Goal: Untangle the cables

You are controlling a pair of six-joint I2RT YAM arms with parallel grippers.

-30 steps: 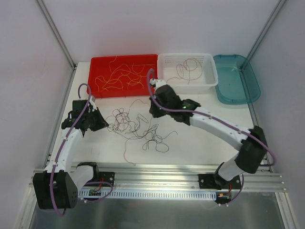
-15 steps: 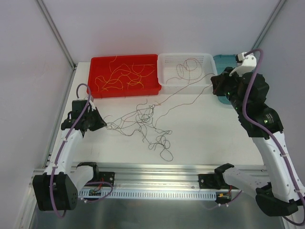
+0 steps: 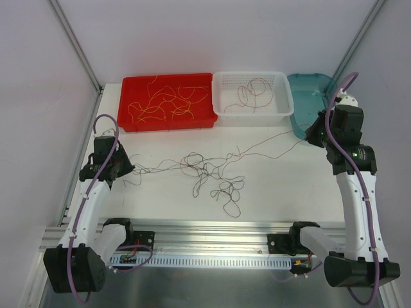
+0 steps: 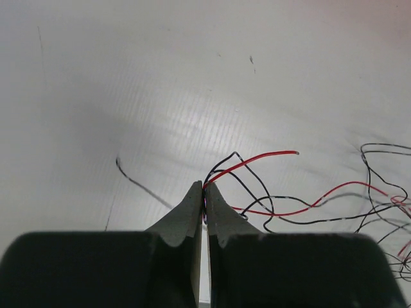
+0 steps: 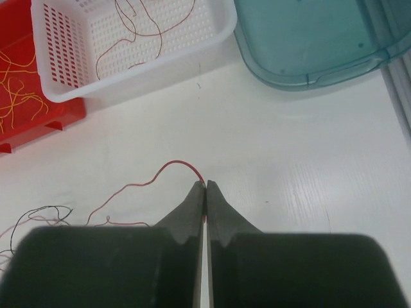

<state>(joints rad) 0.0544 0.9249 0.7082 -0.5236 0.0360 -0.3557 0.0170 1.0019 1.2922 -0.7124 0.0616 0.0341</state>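
Note:
A tangle of thin dark red and black cables (image 3: 209, 170) lies stretched across the middle of the white table. My left gripper (image 3: 125, 165) is at the left end, shut on a red and a black strand (image 4: 247, 163). My right gripper (image 3: 313, 136) is at the right, near the teal tray, shut on a dark red strand (image 5: 173, 165) that runs slack back to the clump. A loop of strands (image 3: 228, 191) hangs toward the near edge.
A red bin (image 3: 128, 90) holding yellow-orange wires stands at the back left. A white perforated basket (image 3: 282, 90) with dark red wires is at the back middle. A teal tray (image 3: 314, 86) is at the back right. A rail (image 3: 212, 231) runs along the near edge.
My right gripper has swung from the middle to the far right, pulling a red strand with it. The clump has stretched out wide. My left gripper has shifted slightly left.

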